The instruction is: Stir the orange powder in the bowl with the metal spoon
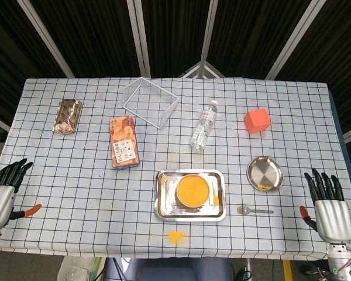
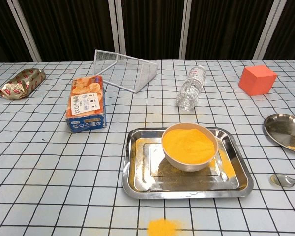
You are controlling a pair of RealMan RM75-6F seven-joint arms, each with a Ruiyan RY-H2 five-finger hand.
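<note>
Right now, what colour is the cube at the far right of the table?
Orange-red, plain on every face that shows. The cube shows best in the chest view.

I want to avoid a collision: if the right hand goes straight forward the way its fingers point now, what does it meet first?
Probably nothing: the right hand points up the table's right edge, and the round metal dish and spoon lie to its left. Depth is uncertain.

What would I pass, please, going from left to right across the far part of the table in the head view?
Gold snack packet → orange biscuit box → tipped wire basket → water bottle → orange cube.
</note>
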